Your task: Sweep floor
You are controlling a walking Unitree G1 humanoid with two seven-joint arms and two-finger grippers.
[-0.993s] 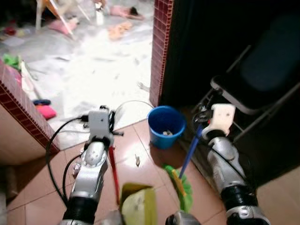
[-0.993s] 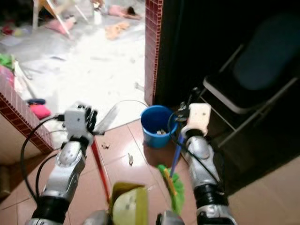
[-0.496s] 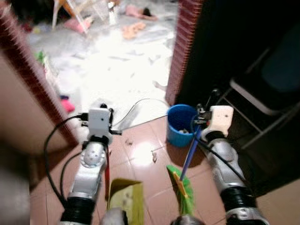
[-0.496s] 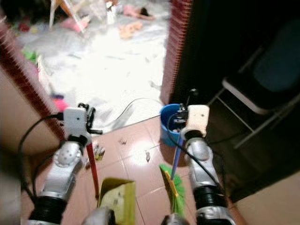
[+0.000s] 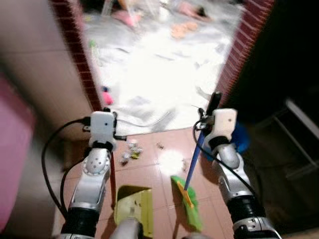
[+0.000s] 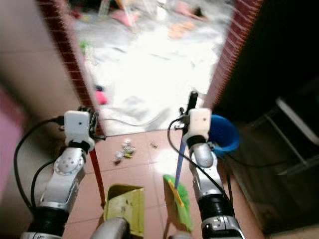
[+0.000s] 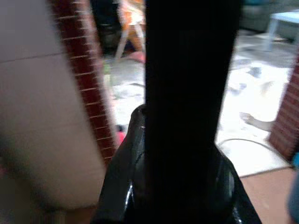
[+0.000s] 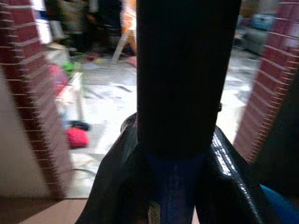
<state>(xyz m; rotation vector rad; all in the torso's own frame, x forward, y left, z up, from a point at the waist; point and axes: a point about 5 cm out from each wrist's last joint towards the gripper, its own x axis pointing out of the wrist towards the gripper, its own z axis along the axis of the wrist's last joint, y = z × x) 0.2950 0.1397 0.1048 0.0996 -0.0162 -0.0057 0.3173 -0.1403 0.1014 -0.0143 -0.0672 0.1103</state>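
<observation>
Since the earlier frames the camera has swung left: the bucket (image 6: 221,133) that stood in the middle of the view now sits behind the right arm, and a small litter pile (image 5: 128,150) has come into view on the tiles by the doorway. Both arms are raised in front of the robot. Left hand (image 5: 110,141) is clenched on the red dustpan handle (image 6: 96,174), which runs down to the yellow-green dustpan (image 6: 124,205) resting on the tiled floor (image 5: 154,174) between the arms. Right hand (image 6: 185,130) is clenched on the blue broom handle (image 5: 192,167); its green broom head (image 6: 178,199) rests on the floor just beside the dustpan. The litter lies ahead of the dustpan, near the left arm and apart from the broom head. Red brick posts (image 6: 67,55) frame the doorway to a bright, cluttered room beyond. Much of the scene is blurred.
</observation>
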